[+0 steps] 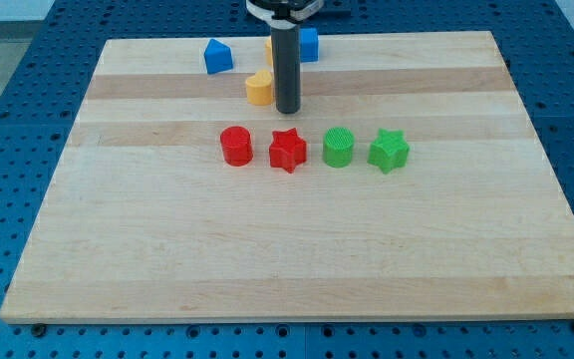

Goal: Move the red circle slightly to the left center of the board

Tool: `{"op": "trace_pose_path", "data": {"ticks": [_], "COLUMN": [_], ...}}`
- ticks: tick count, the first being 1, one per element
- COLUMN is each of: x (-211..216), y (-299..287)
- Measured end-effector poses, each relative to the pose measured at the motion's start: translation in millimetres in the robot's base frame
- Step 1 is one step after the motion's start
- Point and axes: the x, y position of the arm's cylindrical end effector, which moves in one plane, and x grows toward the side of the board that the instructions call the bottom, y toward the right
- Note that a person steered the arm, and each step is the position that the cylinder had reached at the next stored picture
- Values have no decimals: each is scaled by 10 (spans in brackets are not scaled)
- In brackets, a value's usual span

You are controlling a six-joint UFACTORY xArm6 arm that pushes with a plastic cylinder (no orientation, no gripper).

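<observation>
Four blocks sit in a row across the middle of the tabletop: the red circle at the view's left end, then the red star, the green circle and the green star. My tip stands above that row toward the view's top, just right of a yellow block, with a blue block further left and another blue block partly behind the rod. No pincer exists on this arm — only the rod, so nothing opens or closes. To do the step well, I judge the tip should come down into the narrow gap between the red circle and the red star, touch the circle's right face squarely at mid-height of its outline, and push gently toward the view's left — a short stroke, since only a slight shift is asked. Entering carelessly risks nudging the star. Being round and standing upright, the circle has no heading and no long axis across the board.
</observation>
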Motion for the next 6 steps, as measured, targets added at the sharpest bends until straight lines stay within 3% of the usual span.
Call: {"op": "trace_pose_path", "data": {"ticks": [4,6], "x": [111,396], "y": [-539,-545]}}
